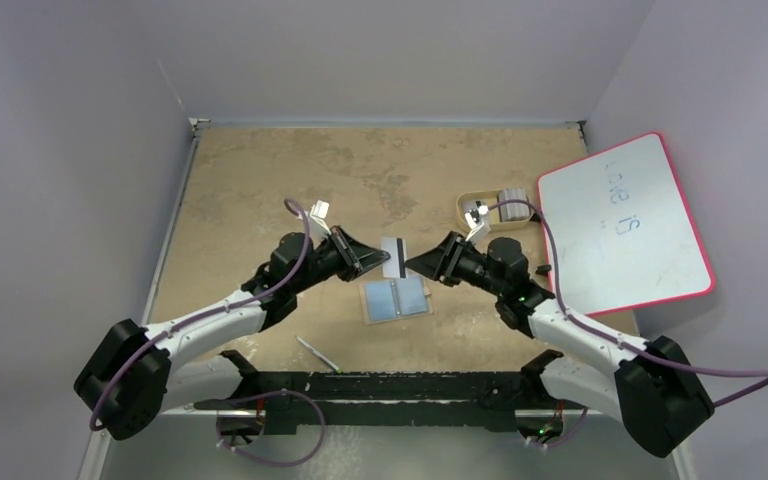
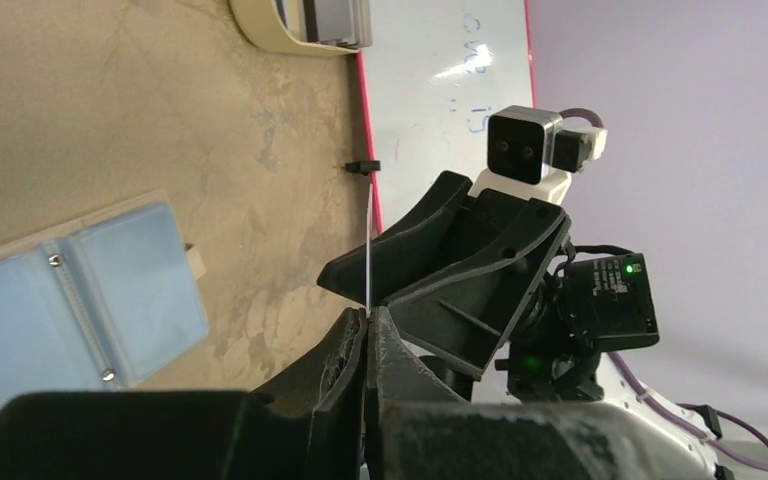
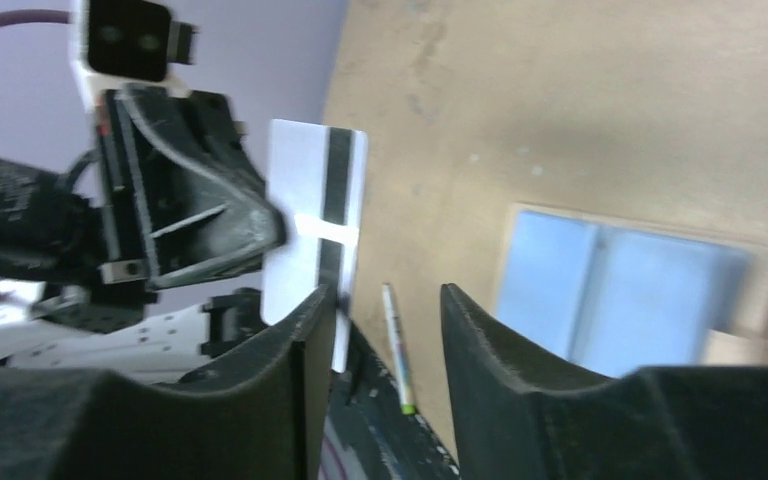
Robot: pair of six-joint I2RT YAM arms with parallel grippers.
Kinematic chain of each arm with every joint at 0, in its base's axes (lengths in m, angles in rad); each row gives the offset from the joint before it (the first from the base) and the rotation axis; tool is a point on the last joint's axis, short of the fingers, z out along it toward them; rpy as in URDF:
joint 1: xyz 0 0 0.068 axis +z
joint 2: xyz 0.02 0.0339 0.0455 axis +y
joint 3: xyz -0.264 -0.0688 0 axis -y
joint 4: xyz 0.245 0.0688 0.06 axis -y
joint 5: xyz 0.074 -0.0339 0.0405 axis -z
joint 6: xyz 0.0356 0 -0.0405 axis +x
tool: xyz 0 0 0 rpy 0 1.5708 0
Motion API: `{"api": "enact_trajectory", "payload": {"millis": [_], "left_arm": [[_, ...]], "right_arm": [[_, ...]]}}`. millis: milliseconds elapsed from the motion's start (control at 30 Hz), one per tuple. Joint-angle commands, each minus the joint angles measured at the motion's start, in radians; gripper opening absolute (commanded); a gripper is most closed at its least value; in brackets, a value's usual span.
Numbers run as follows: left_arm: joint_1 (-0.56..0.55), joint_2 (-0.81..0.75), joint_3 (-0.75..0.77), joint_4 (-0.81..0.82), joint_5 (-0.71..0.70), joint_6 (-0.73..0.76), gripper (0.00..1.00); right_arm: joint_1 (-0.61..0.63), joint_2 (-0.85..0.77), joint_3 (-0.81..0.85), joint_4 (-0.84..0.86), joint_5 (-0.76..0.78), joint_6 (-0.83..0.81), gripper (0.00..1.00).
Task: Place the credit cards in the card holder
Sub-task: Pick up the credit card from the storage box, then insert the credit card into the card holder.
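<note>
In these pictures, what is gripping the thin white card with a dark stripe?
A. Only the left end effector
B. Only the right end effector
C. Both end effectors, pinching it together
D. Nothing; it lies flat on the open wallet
A: the left end effector is shut on the edge of the thin white card with a dark stripe, while the right end effector has its jaws standing apart, not pinching it.

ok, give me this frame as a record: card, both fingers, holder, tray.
credit card: upright in the air near the card holder, dark stripe showing
left fingers: shut on the card's edge
right fingers: open, card beside one, not clamped
card holder: lying open on table, blue pockets up
tray: beige, grey stack inside
</note>
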Motion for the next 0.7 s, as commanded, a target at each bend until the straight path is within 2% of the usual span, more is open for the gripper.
{"api": "enact_trajectory", "payload": {"millis": [0, 133, 233, 333, 667], "left_arm": [[0.004, 0.017, -0.017, -0.048, -0.058, 0.063, 0.00], [0.003, 0.091, -0.057, -0.022, -0.063, 0.062, 0.00], [0.003, 0.191, -0.105, 0.097, -0.041, 0.019, 0.00], [-0.003, 0.279, -0.130, 0.214, 0.008, -0.029, 0.00], [-0.047, 0.354, -0.120, 0.195, -0.025, -0.039, 0.00]], "right_arm": [[0.004, 0.033, 0.084, -0.199, 0.103, -0.156, 0.49], [0.004, 0.159, 0.129, -0.342, 0.096, -0.243, 0.56], [0.004, 0.250, 0.179, -0.393, 0.176, -0.323, 0.56], [0.005, 0.303, 0.186, -0.409, 0.193, -0.342, 0.53], [0.004, 0.330, 0.173, -0.425, 0.224, -0.359, 0.42]]}}
